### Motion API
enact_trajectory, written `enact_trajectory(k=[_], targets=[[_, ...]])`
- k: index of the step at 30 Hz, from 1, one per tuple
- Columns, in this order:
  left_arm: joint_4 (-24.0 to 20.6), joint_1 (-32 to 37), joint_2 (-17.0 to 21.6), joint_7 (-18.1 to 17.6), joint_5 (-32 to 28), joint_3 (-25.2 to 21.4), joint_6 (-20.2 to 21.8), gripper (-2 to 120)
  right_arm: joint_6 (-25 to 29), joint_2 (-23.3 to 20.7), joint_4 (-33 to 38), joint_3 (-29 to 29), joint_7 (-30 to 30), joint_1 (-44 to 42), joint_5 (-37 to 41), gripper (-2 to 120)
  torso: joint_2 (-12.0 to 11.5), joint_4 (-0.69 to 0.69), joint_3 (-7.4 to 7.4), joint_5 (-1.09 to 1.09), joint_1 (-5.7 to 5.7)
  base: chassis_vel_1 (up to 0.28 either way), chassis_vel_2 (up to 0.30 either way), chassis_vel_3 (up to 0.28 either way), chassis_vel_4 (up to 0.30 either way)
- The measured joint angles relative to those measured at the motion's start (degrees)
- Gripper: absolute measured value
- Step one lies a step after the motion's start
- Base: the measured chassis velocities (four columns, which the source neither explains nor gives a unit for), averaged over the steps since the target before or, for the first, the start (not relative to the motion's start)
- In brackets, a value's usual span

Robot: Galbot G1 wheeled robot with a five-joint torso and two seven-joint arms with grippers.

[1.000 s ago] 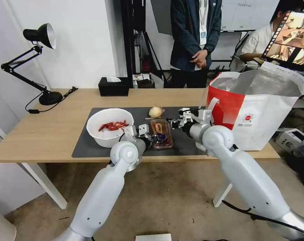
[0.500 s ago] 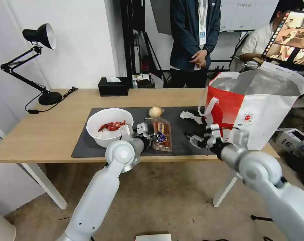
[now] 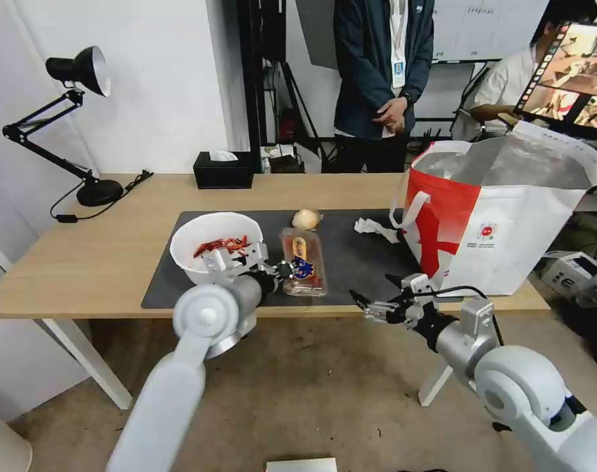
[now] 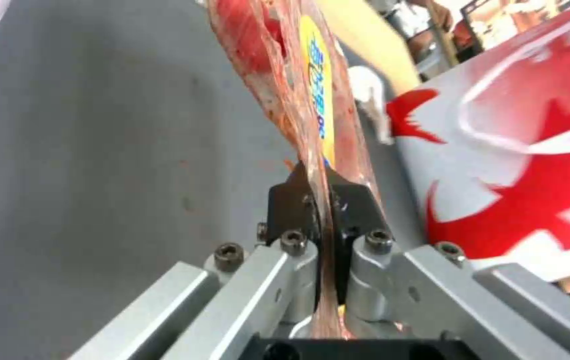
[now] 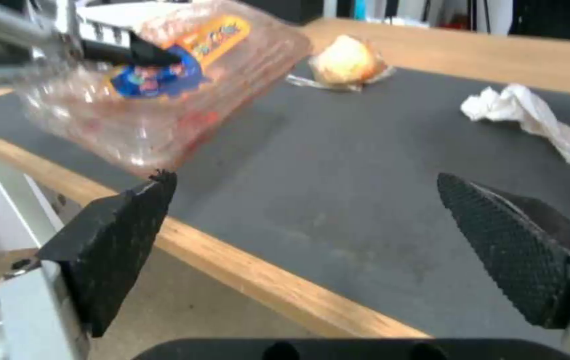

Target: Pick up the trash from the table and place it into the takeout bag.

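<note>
black desk lamp (image 3: 75,72), black tissue box (image 3: 224,170), laptop screen (image 3: 571,78)

Left gripper (image 3: 287,269) is lifting the clear tray (image 3: 302,261) off the mat; right gripper (image 3: 369,307) is retreating past the table edge, uncovering the tissue (image 3: 376,228).

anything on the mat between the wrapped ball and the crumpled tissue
No. In the head view only bare dark mat lies between the wrapped ball and the crumpled tissue.
</note>
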Motion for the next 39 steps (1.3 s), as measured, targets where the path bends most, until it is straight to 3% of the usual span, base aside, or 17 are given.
enact_trajectory(k=[8, 17, 24, 29, 31, 33, 36, 37, 39], targets=[[-5.7, -2.5, 1.3, -5.1, -10.9, 0.3, -1.8, 0, 8.0, 3.5, 1.1, 3.5, -6.3, -7.9, -9.5, 100, 0.0, -0.01, 0.0, 0.01, -0.01, 0.0, 0.0, 0.0, 0.0], [-4.9, -11.4, -0.8, -7.8, -16.6, 3.9, -2.4, 0, 11.4, 7.8, 1.9, 4.7, -8.5, -12.4, -15.2, 100, 0.0, -0.01, 0.0, 0.01, 0.0, 0.0, 0.0, 0.0, 0.0], [2.9, -27.8, -5.4, -13.0, -22.2, 11.8, -3.6, 0, 11.5, 10.9, 0.7, 3.9, -7.7, -12.7, -17.1, 100, 0.0, -0.02, 0.01, 0.02, 0.01, 0.0, 0.0, 0.0, 0.0], [7.8, -34.7, -8.2, -14.5, -22.7, 15.1, -3.8, 0, 11.4, 11.8, -0.2, 3.8, -7.3, -12.6, -17.1, 100, 0.0, -0.03, 0.01, 0.03, 0.01, 0.0, 0.0, 0.0, 0.0], [12.6, -39.1, -11.5, -15.3, -22.8, 16.5, -3.7, 0, 11.3, 12.7, -0.9, 3.6, -6.9, -12.6, -17.1, 100, 0.0, -0.02, 0.01, 0.03, 0.01, 0.0, 0.0, 0.0, 0.0], [14.6, -40.4, -12.6, -15.4, -22.5, 17.0, -3.6, 0, 11.3, 12.8, -1.2, 3.4, -6.8, -12.6, -17.1, 100, 0.0, -0.03, 0.01, 0.03, 0.01, 0.0, 0.0, 0.0, 0.0], [21.7, -44.4, -15.0, -14.8, -19.7, 19.0, -3.5, 0, 11.1, 13.4, -1.9, 2.5, -6.5, -11.8, -17.2, 100, 0.0, -0.03, 0.01, 0.02, 0.01, 0.0, 0.0, 0.0, 0.0], [21.7, -44.4, -15.0, -14.8, -19.7, 19.0, -3.5, 0, 11.1, 13.4, -1.9, 2.5, -6.5, -11.8, -17.2, 100, 0.0, -0.03, 0.01, 0.02, 0.01, 0.0, 0.0, 0.0, 0.0], [25.9, -46.8, -15.2, -11.7, -15.8, 21.0, -3.5, 0, 11.0, 13.6, -2.5, 2.0, -6.3, -10.9, -17.1, 100, 0.0, -0.01, 0.01, 0.03, 0.02, 0.0, 0.0, 0.0, 0.0]])
